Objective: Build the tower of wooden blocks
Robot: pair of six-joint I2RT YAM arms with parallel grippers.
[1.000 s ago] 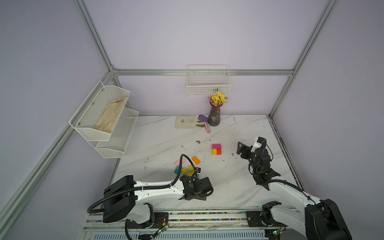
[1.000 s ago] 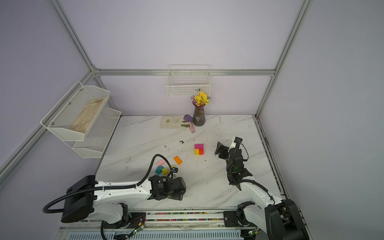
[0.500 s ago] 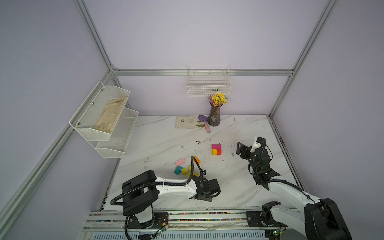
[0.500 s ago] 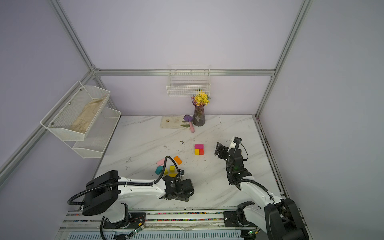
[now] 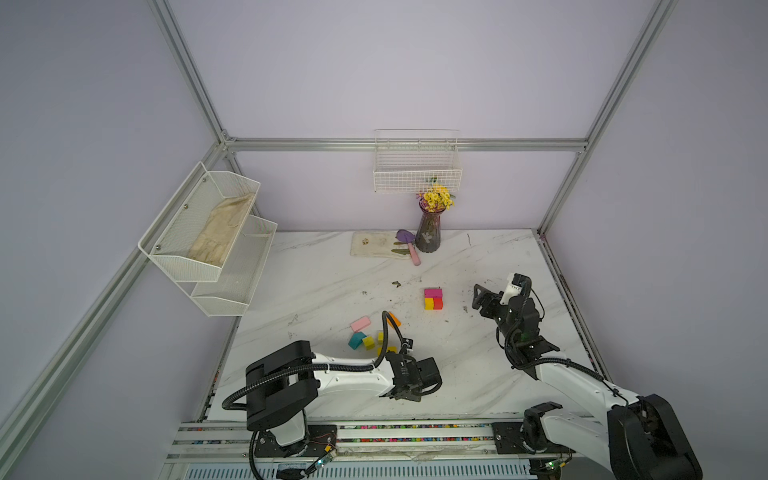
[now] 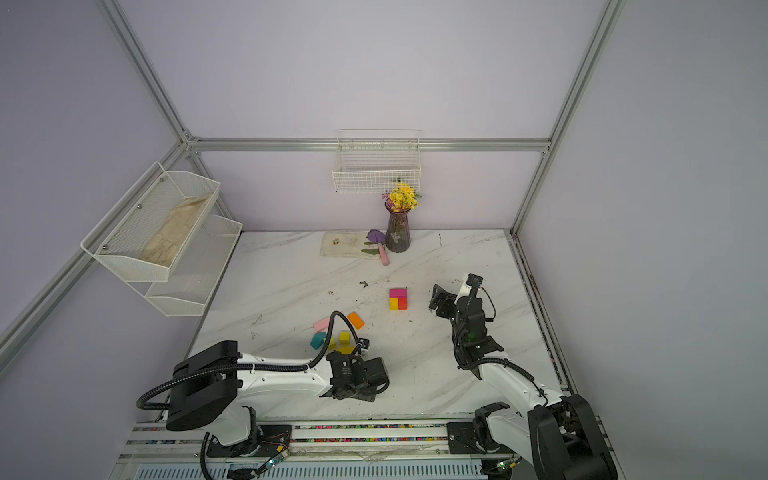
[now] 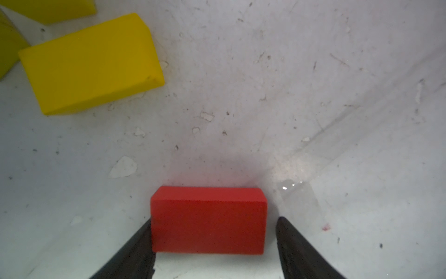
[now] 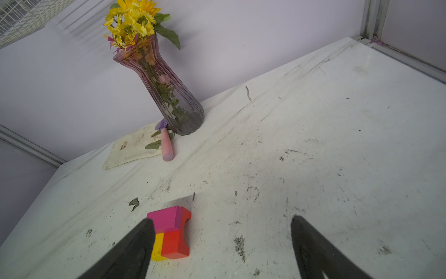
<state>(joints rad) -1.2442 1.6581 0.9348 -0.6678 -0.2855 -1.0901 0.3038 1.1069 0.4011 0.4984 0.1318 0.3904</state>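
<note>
Red block [image 7: 208, 219], near edge: your left claw [image 7: 214, 220] has moved here from the loose blocks [image 5: 368, 341] and stands spread astride it, closing, not yet pinching. Right claw [image 8: 222, 219] spread, empty, right of the tower [image 5: 433, 298]. Pickup looks imminent.

In both top views the left arm covers the red block [image 7: 208, 221]. In the left wrist view 2 blocks run off the edge: a yellow block [image 7: 50, 9] and a further yellow block [image 7: 8, 48]. A finger [image 8: 135, 246] of the right gripper [image 8: 222, 219] hides part of the tower [image 8: 172, 232]. A cable [image 5: 386, 332] crosses the orange block [image 5: 394, 321].
</note>
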